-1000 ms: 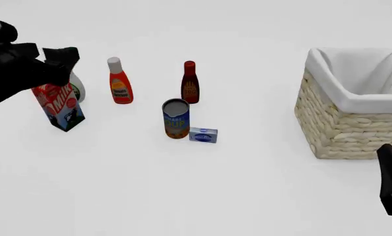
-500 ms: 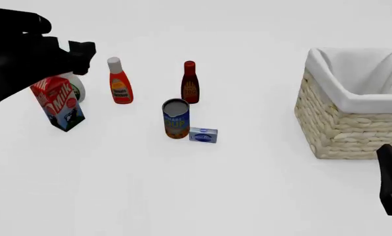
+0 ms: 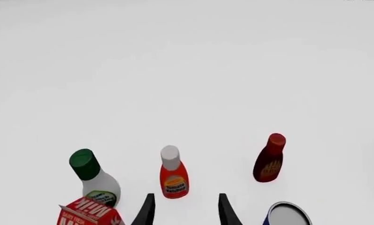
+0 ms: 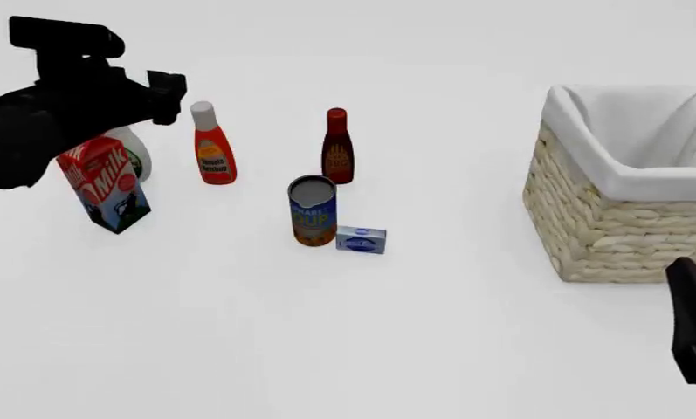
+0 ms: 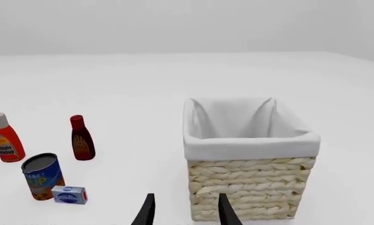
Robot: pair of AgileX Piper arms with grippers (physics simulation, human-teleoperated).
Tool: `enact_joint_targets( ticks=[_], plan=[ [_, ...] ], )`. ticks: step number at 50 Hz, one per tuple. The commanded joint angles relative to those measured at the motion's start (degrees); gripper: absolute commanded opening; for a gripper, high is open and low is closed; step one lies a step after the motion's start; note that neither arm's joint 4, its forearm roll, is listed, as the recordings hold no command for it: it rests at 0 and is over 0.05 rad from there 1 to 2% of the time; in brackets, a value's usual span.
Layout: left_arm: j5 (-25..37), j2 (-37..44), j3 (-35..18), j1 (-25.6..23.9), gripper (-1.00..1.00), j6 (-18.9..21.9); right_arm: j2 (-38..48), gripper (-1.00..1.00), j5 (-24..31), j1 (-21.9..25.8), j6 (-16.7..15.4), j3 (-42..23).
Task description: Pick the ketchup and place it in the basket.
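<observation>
We are lining the released left pincer [image 3: 181, 211] on the ketchup [image 4: 214, 148], standing toward the counter's far-left between green-capped bottle [image 3: 93, 177] and maroon bottle [image 4: 337, 148], judging it light, slick, squeezable plastic, best pinched at mid-body below the cap.

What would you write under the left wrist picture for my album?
Open left gripper lined up on the upright ketchup, between a green-capped bottle and a maroon bottle.
</observation>
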Motion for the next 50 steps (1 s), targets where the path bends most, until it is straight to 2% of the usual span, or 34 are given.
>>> enact_joint_targets(
  ticks=[1, 27, 50],
  plan=[
    [-0.75, 4.28, -3.35, 0.57, 1.0, -0.89, 0.01, 1.0, 0.39, 0.39, 0.1, 0.07],
    [-2.4, 10.82, -8.06, 0.64, 1.0, -1.37, 0.1, 1.0, 1.15, 0.59, -0.13, -0.26],
    [-3.75, 17.43, -12.89, 1.5, 1.0, 0.09, 0.02, 1.0, 1.02, 0.35, -0.23, -0.13]
  ],
)
